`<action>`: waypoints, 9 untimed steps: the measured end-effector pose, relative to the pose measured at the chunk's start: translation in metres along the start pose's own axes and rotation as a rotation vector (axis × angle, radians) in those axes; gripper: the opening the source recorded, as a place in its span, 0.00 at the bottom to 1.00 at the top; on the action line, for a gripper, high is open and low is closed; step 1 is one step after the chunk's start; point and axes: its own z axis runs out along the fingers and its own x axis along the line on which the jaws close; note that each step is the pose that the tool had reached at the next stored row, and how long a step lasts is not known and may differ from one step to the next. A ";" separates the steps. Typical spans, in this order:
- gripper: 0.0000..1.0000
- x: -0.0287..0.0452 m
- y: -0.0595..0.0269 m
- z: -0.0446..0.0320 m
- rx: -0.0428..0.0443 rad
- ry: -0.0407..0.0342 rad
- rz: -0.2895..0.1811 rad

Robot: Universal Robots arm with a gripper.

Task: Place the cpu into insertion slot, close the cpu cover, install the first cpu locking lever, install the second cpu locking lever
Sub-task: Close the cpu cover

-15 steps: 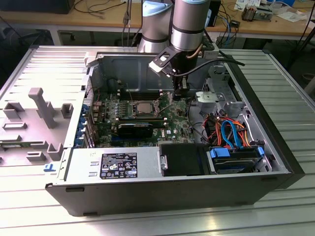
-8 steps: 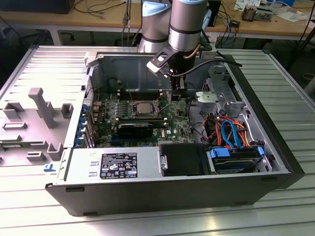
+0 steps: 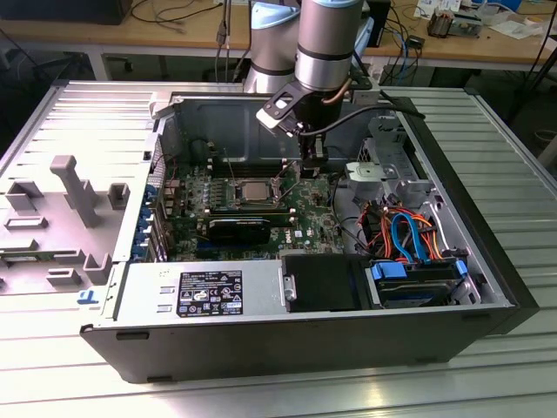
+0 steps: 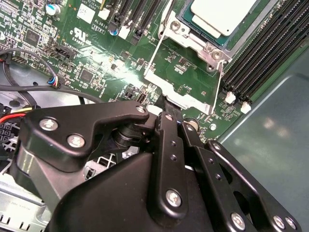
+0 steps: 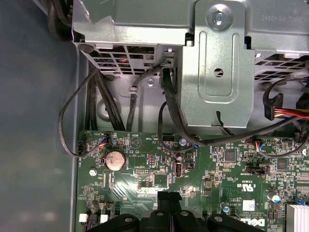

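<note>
And there's the cpu point(image 4: 224, 14), a small flat square chip with a dull silver-grey metal top. It sits face up in the insertion slot point(image 4: 193, 41), the square silver-rimmed socket amid the green circuit board point(image 4: 96, 53). Being square, it has no long axis and lies level with the board. The piece in play now is the cpu cover point(image 4: 176, 94), a thin silver metal frame with a large square window. It is swung open off the chip, hinge side at the socket and free edge pointing toward the black end effector point(image 4: 176, 118). How steeply it stands I cannot tell. I'd call that plate light and stiff but easily bent, slick on its faces and sharp-edged. That free edge, opposite the hinge, looks the sensible place to bear on it, well clear of the delicate socket. The end effector's fingers are pressed together with nothing visible between them, tips right at that free edge. Whether they touch it is unclear. In the exterior view the end effector point(image 3: 312, 170) hangs just to the exterior view's right of the slot. All of this is inside the open black computer case point(image 3: 261, 344) on the ribbed aluminium worktop point(image 3: 513, 165).
</note>
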 end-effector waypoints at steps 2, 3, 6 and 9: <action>0.11 0.0000 -0.0004 0.0000 0.0000 0.0000 0.000; 0.11 0.0000 -0.0005 0.0000 -0.0001 0.0001 0.000; 0.11 0.0000 -0.0009 0.0000 0.0000 0.0000 0.000; 0.11 0.0000 -0.0015 0.0000 0.0000 -0.0001 0.000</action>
